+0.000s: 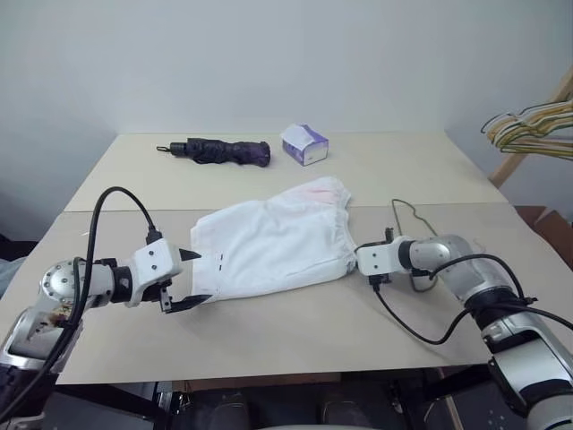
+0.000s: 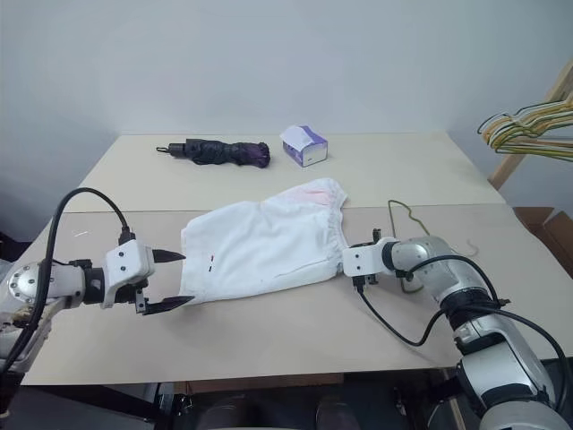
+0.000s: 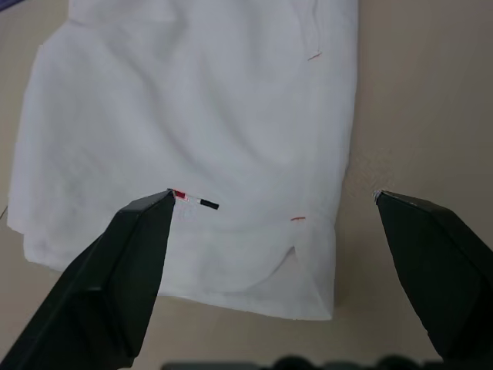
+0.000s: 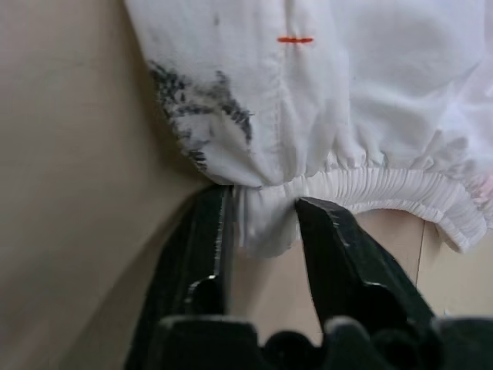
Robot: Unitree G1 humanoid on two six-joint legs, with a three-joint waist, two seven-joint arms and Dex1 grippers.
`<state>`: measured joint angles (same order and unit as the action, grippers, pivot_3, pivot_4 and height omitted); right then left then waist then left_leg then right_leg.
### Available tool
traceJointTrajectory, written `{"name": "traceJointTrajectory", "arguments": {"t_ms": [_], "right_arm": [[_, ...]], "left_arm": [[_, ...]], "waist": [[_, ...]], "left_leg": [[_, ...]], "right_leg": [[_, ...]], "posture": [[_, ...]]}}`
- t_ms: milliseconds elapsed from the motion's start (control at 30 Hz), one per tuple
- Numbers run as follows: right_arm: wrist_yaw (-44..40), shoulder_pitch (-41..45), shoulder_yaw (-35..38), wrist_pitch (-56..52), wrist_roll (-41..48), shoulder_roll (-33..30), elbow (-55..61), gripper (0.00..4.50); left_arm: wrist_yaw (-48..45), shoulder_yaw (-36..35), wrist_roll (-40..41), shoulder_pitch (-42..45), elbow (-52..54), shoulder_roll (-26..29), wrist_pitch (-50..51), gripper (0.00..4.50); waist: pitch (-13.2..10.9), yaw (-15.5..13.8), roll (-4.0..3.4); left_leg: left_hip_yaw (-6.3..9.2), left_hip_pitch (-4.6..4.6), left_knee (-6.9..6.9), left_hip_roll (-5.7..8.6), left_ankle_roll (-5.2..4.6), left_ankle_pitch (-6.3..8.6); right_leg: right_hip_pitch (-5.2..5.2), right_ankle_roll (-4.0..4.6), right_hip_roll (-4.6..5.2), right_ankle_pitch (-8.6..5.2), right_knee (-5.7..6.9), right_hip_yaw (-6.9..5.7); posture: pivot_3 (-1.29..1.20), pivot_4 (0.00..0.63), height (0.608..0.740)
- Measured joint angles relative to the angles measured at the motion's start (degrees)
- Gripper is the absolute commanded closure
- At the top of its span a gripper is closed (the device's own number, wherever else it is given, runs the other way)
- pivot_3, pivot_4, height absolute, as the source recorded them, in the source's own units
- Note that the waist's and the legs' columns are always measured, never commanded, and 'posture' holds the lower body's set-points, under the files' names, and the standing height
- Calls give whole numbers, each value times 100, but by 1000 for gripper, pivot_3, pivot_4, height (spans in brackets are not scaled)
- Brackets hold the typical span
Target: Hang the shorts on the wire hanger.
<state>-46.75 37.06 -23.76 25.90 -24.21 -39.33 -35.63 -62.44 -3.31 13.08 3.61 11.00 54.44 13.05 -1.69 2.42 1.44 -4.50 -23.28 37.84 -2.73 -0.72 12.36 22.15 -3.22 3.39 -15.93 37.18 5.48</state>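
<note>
The white shorts [image 1: 269, 242] lie flat mid-table, with the gathered waistband toward my right arm and the hem toward my left. My right gripper [image 4: 266, 199] is closing on the near end of the waistband, with fabric between its fingers; it also shows at the shorts' right edge [image 1: 353, 260]. My left gripper [image 1: 204, 276] stands open beside the hem; in the left wrist view its wide-apart fingers [image 3: 139, 247] frame the hem corner without touching it. The thin dark wire hanger [image 1: 394, 219] lies on the table just behind my right wrist and is partly hidden by it.
A folded dark purple umbrella [image 1: 224, 150] and a small white-and-purple tissue box [image 1: 304, 143] sit at the back of the table [image 1: 295, 331]. A bunch of yellow and green hangers [image 1: 533, 125] hangs at the far right, off the table.
</note>
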Motion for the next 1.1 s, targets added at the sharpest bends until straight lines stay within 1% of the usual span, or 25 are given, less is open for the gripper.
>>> {"name": "traceJointTrajectory", "arguments": {"t_ms": [67, 100, 233, 433, 500, 600, 633, 767, 800, 900, 1033, 1100], "right_arm": [[59, 0, -5, 21, -26, 25, -24, 4441], [84, 1, -5, 31, -38, 29, -28, 4478], [120, -1, -7, 35, -45, 33, -41, 4478], [98, -69, 7, -182, -22, 44, 188, 4478], [104, -113, 12, -234, -21, 40, 267, 4478], [119, -153, 18, -287, -23, 37, 358, 4478], [121, -167, 21, -333, -23, 39, 392, 4478], [126, -205, 26, -453, -23, 54, 533, 4478], [128, -225, 29, -477, -22, 54, 578, 4500], [129, -316, 41, -494, -22, 40, 708, 4500], [128, -383, 53, -527, -21, 30, 768, 4500], [128, -386, 58, -538, -20, 16, 804, 4500]], "left_arm": [[-46, 41, -166, 0, -106, 124, -33, 0], [-100, 99, -231, 7, -190, 187, -63, 0], [-295, 279, -288, 124, -574, 161, -210, 0], [-1020, 504, -182, 782, -1523, 27, -655, 0], [-1233, 676, -225, 990, -1913, -24, -821, 0], [-1405, 992, -475, 1268, -2493, -241, -1192, 0], [-1429, 1136, -573, 1396, -2714, -391, -1318, 0], [-1437, 1360, -771, 1650, -3287, -743, -1721, 0], [-1411, 1366, -831, 1721, -3398, -777, -1838, 383], [-1409, 1411, -898, 1797, -3590, -829, -2113, 1184], [-1373, 1488, -985, 1811, -3743, -853, -2371, 2467], [-1334, 1488, -1036, 1824, -3809, -853, -2436, 3106]], "waist": [[0, 2, 0], [0, 2, 0], [0, 6, 0], [0, 20, 0], [0, 22, 0], [0, 29, 0], [1, 28, 0], [1, 40, 0], [2, 40, -1], [7, 42, -8], [44, 35, -42], [57, 48, -46]], "left_leg": [[0, 2, 0, 0, 0, 0], [-1, 2, 0, 0, 0, 0], [-2, 2, 0, -1, 0, 0], [-3, -1, 0, -1, 0, 0], [-3, -2, 0, 0, 0, 0], [-3, -1, 0, 0, 0, 0], [-3, 0, 0, 0, 0, 0], [-3, -2, 0, 0, 0, 0], [-3, -1, 0, 1, 0, 0], [-3, 4, 0, 1, 0, 0], [-3, 17, 0, 1, -1, -1], [-3, 20, 0, 1, -1, -1]], "right_leg": [[0, 1, 0, 0, 1, 0], [-1, 2, 0, -1, 1, 0], [0, 2, 0, 0, 2, -1], [3, 3, -1, 0, 2, -1], [3, 3, -2, 0, 2, -2], [1, 3, -2, 0, 3, -1], [1, 2, -2, 0, 4, -1], [2, 2, -2, 0, 3, -1], [1, 2, -1, 0, 4, 0], [-4, 2, -1, 0, 6, 0], [-11, 3, -1, 0, 12, 1], [-12, 5, -2, -1, 15, 2]], "posture": [[36, 0, 740], [36, 0, 740], [17, 0, 740], [1, 0, 740], [0, 0, 740], [-8, 0, 740], [-16, 0, 740], [-25, 0, 740], [-25, 0, 740], [-30, 0, 740], [-30, 0, 740], [-26, 0, 740]]}}
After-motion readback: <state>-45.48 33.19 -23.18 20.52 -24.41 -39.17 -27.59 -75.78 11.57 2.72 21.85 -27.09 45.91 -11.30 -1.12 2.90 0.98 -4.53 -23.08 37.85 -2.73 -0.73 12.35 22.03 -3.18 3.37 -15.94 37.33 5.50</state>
